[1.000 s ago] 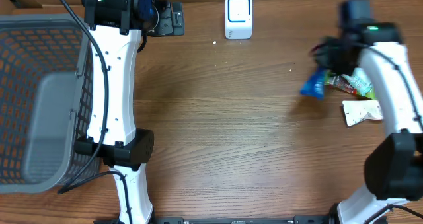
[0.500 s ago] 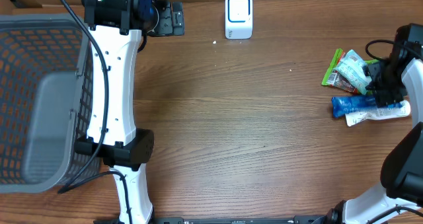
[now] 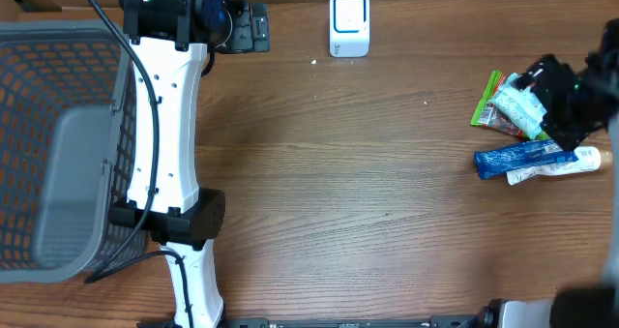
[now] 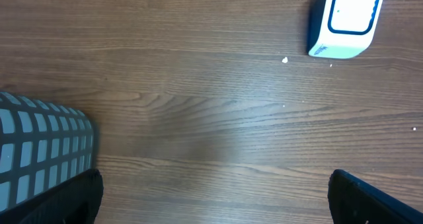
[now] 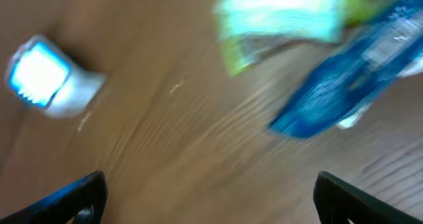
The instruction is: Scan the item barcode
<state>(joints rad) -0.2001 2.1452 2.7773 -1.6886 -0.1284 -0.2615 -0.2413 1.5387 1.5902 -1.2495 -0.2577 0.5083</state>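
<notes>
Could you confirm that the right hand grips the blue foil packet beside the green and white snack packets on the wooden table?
No: the right hand is open; the blue foil packet lies loose beside the green and white snack packets on the wooden table in the overhead view.

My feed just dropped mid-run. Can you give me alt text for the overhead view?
A blue packet lies flat on the wooden table at the right, beside a pile of snack packets partly under the open right gripper. A white scanner stands at top centre; the left arm reaches along a grey basket on the left.
</notes>
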